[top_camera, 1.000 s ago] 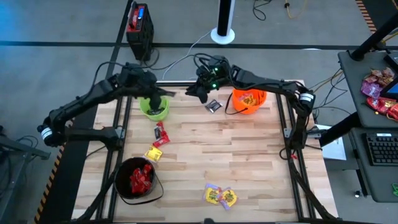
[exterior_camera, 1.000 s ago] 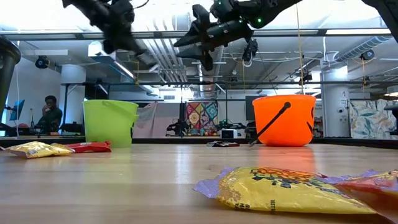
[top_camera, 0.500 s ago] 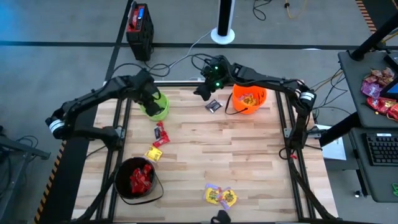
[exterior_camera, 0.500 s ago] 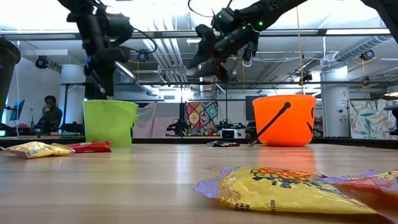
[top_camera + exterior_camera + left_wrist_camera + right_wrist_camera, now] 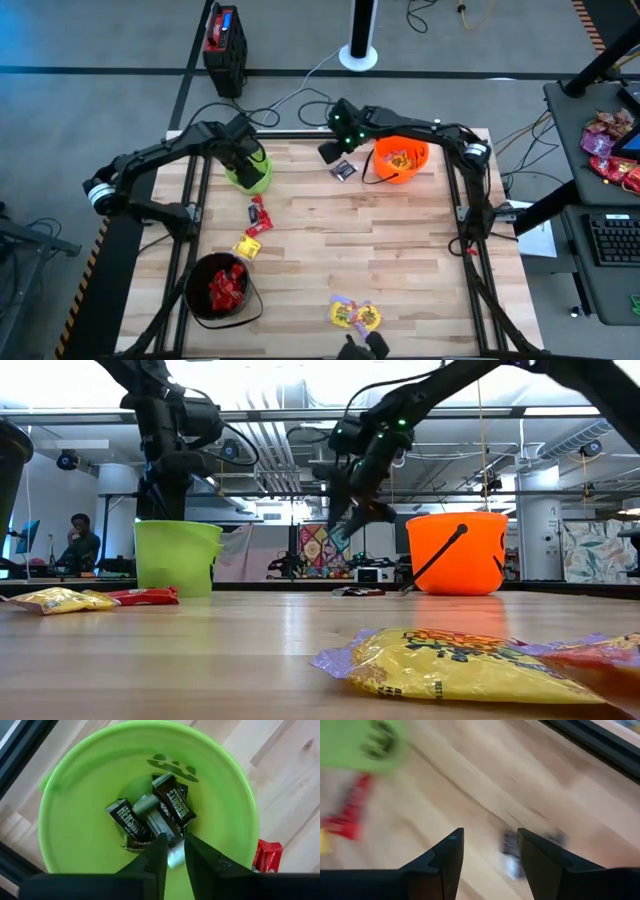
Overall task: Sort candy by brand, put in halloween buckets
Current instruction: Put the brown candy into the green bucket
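The left hand [image 5: 171,851] has just let go, fingers a little apart, and a silver candy [image 5: 174,857] drops into the green bucket [image 5: 80,825]. The right hand [image 5: 487,857], fingers apart, has come down over a dark candy [image 5: 343,170] on the counter [image 5: 380,250].

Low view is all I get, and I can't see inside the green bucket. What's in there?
Observer: Dark-wrapped candies lie at the bottom of the green bucket. The left gripper hangs right over them.
Child: What about the orange one?
Observer: The orange bucket holds yellow candy.
Child: What's under the right gripper?
Observer: The right gripper is open above one dark candy lying on the table, beside the orange bucket.
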Available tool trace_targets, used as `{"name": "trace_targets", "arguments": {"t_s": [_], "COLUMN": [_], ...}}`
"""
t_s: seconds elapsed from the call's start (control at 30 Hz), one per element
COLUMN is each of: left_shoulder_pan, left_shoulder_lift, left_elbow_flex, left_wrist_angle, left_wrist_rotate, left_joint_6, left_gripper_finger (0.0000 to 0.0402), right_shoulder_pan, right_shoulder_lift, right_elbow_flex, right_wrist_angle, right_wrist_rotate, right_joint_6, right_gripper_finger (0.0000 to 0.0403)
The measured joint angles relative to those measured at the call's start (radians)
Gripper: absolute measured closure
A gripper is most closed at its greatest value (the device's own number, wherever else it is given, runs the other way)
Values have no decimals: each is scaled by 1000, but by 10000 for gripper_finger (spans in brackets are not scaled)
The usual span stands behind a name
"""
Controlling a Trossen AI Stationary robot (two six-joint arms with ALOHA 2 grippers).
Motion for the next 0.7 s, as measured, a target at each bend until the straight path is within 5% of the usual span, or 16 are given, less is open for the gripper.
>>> {"name": "trace_targets", "arguments": {"t_s": [0.17,0.43,0.7], "left_shoulder_pan": [0,0,0], "left_shoulder_lift": [-10,-74,-156], "left_elbow_flex": [0,26,172], "left_wrist_angle": [1,-1,5], "left_wrist_rotate": [-6,-9,-124], "left_joint_6": [0,-25,-26], "left_gripper_finger": [324,312,321], "right_shoulder_pan": [0,-1,23], "right_shoulder_lift": [134,402,506], "right_elbow_flex": [211,511,605], "right_wrist_angle": [-309,-618,-698], "right_wrist_rotate": [130,125,124], "right_joint_6": [-81,-134,-177], "right_gripper_finger": [227,227,236]}}
